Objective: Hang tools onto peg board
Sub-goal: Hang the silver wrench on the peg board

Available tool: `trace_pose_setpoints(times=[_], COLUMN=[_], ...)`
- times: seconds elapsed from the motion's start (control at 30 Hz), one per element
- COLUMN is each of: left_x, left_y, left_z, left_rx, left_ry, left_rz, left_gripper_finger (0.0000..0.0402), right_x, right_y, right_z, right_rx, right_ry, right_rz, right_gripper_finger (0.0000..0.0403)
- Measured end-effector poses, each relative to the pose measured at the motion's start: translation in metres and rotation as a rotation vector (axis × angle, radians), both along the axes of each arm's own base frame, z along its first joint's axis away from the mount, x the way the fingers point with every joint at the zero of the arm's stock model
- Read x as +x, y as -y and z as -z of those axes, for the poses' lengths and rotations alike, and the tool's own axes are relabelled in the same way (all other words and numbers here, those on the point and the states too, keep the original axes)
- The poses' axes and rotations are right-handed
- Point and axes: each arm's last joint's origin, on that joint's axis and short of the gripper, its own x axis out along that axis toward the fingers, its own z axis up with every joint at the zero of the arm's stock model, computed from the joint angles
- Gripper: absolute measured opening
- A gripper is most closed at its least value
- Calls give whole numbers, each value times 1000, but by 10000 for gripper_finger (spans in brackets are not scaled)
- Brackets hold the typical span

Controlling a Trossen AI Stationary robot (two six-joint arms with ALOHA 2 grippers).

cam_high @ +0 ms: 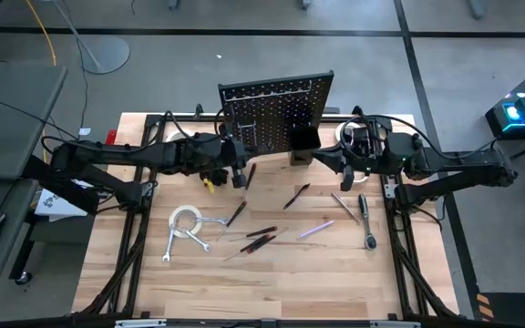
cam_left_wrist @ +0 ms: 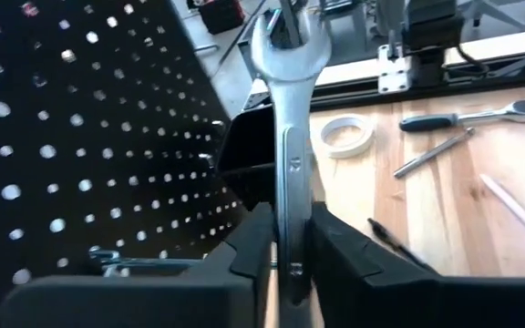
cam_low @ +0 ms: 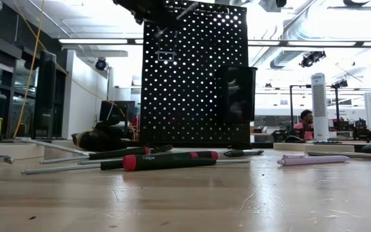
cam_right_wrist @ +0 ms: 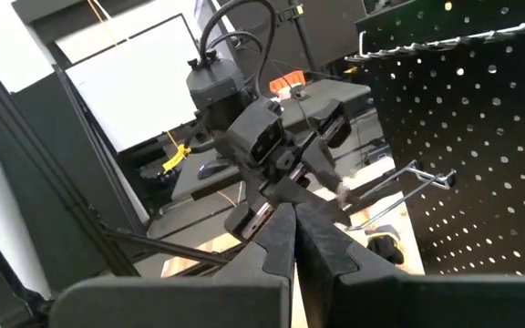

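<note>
The black peg board (cam_high: 276, 111) stands upright at the table's far middle, with a small black bin (cam_high: 303, 139) on its front; both also show in the low view (cam_low: 192, 77). My left gripper (cam_high: 238, 169) is just in front of the board's left part, shut on a silver wrench (cam_left_wrist: 286, 118). My right gripper (cam_high: 344, 169) is shut and empty, in front of the board's right end. Screwdrivers (cam_high: 261, 238), a purple one (cam_high: 316, 229), a ratchet (cam_high: 366, 221), a white tape roll (cam_high: 186, 221) and another wrench (cam_high: 175, 247) lie flat on the table. My left gripper pinches the wrench's flat shaft (cam_left_wrist: 290, 228) between its two fingers (cam_left_wrist: 344, 251), near the end away from the open head. The wrench sticks out past the fingertips, its open head (cam_left_wrist: 281, 50) farthest from the gripper. It is lifted clear of the table, next to the board's holed face.
A second tape roll (cam_high: 346, 133) lies at the far right beside the board. A metal hook (cam_right_wrist: 417, 175) sticks out of the board's front. A dark-handled screwdriver (cam_high: 295, 196) lies in front of the bin. The table's nearest strip is bare wood (cam_high: 272, 292).
</note>
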Motion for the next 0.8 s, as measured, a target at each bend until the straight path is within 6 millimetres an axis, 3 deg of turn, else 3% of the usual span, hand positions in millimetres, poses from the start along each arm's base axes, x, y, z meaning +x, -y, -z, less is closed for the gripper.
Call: trace_pose_setpoints(times=[0.17, 0.53, 0.8], left_x=[0, -1, -9], left_y=[-5, -5, -5], left_z=[-1, -2, -28], left_rx=[1, -31, -77], left_ry=[6, 27, 247], left_rz=[-19, -27, -41], left_gripper_finger=[90, 91, 92], right_x=[0, 0, 1], right_y=[0, 0, 1], right_z=[0, 0, 0], right_rx=[-5, -9, 29], right_ry=[-1, -2, 7], right_rz=[0, 1, 26], right_gripper_finger=[0, 0, 0])
